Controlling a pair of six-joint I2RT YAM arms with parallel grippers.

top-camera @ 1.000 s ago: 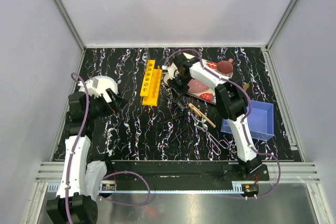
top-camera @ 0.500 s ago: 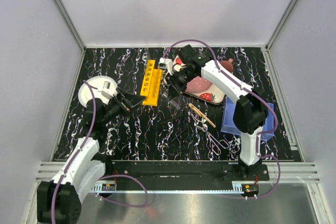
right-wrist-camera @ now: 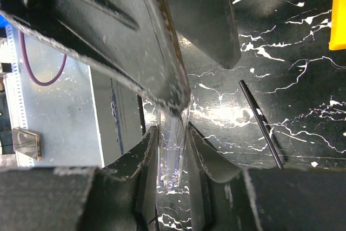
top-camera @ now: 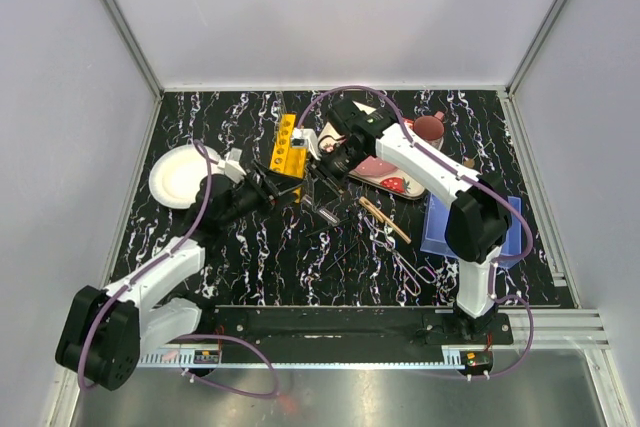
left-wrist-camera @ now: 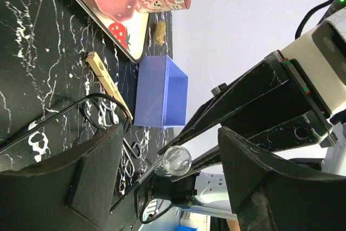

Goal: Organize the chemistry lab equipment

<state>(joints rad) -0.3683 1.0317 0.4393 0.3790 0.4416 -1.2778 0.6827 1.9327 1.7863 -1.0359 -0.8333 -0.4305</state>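
Since a handover looks intended, the left gripper [left-wrist-camera: 171, 129] is set wide open at the near end of the yellow holed rack [top-camera: 287, 155], its jaws flanking a clear glass tube [left-wrist-camera: 173, 160] without touching it. Just right of the rack, that tube is clamped by the narrowed right gripper [right-wrist-camera: 172, 133].

The left fingers [left-wrist-camera: 92, 182] have swung across, now apparently flanking the glass tube [left-wrist-camera: 173, 160].

- Your right gripper [right-wrist-camera: 172, 133] has the glass tube [right-wrist-camera: 172, 160] between its fingers.
- Straight ahead of your left gripper [left-wrist-camera: 170, 144] sits that tube's end.
- The holed rack [top-camera: 288, 152] lies just left of your right gripper.
- The clamp [top-camera: 385, 219] and forceps [top-camera: 405, 262] lie right of your left gripper, past the tube.
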